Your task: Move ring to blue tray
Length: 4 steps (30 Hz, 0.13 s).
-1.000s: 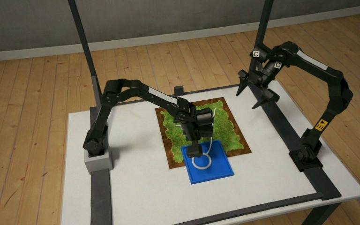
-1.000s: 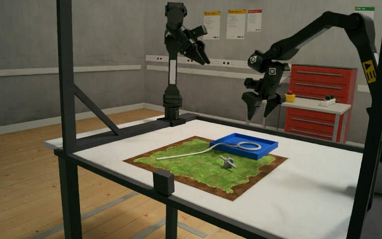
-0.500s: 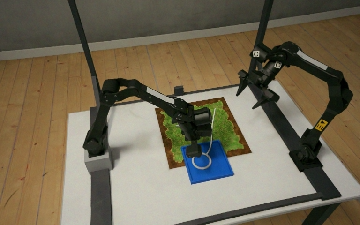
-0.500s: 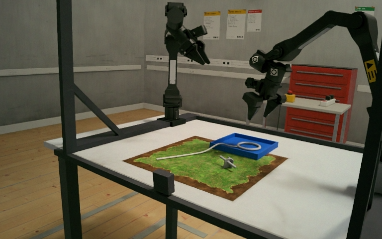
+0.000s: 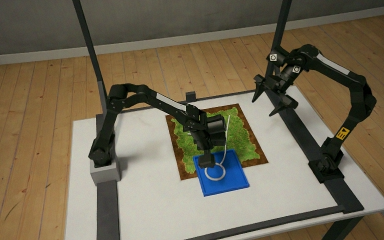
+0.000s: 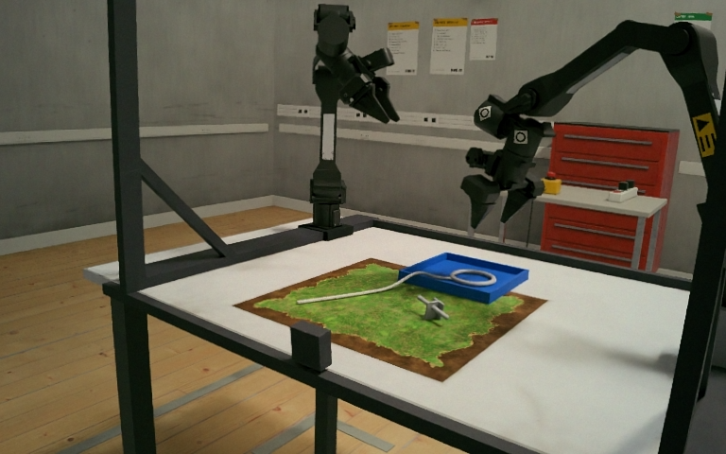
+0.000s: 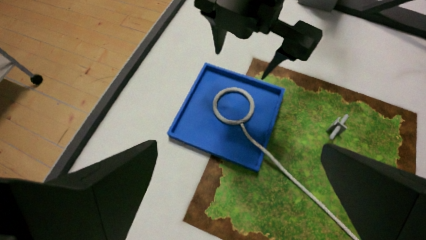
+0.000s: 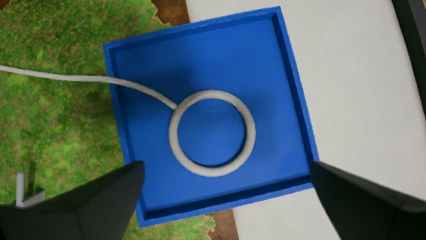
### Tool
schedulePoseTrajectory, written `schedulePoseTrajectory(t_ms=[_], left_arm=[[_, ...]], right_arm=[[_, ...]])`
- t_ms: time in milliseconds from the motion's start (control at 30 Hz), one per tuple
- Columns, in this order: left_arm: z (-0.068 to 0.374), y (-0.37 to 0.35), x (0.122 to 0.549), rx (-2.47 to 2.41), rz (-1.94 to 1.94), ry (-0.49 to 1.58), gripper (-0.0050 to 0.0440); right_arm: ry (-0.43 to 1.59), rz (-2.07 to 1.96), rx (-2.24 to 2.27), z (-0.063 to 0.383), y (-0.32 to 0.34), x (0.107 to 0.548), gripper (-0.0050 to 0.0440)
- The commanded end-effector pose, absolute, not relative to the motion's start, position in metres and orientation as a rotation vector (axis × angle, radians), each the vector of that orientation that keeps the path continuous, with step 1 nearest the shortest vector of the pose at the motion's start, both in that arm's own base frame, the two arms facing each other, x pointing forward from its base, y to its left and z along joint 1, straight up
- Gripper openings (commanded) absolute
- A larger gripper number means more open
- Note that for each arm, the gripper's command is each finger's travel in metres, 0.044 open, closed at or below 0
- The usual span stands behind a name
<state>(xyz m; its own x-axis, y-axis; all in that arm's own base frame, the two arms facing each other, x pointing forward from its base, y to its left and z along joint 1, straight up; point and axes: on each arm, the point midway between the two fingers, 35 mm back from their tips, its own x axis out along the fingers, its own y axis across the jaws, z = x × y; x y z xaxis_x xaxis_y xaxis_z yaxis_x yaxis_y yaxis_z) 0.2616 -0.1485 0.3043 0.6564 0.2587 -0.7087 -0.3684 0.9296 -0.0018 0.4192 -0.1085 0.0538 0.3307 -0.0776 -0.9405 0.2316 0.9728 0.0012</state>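
Observation:
A white ring with a long rope tail lies flat on the floor of the blue tray (image 5: 221, 172). It also shows in the right wrist view (image 8: 212, 132), the left wrist view (image 7: 233, 105) and the exterior view (image 6: 473, 277). Its tail (image 6: 348, 292) runs over the tray wall onto the grass mat (image 6: 385, 315). The small grey stake (image 6: 432, 307) stands bare on the mat. My right gripper (image 5: 208, 165) hangs open and empty above the tray, clear of the ring. My left gripper (image 5: 261, 107) is open and empty, raised high at the table's side.
The tray (image 8: 207, 117) overlaps one edge of the mat. Dark frame rails (image 5: 308, 141) and upright posts (image 5: 90, 53) border the white table. A small dark block (image 6: 310, 345) sits on one rail.

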Motion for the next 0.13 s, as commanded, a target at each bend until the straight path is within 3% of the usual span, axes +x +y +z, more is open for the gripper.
schedulePoseTrajectory(t_ms=[0,100], left_arm=[[0.3105,-0.1474,0.2602,-0.167,0.349,0.767,0.044],[0.3105,-0.1474,0.2602,-0.167,0.349,0.767,0.044]], right_arm=[[1.183,-0.204,0.137,0.0669,-0.1093,0.4234,0.044],[1.183,-0.204,0.137,0.0669,-0.1093,0.4234,0.044]])
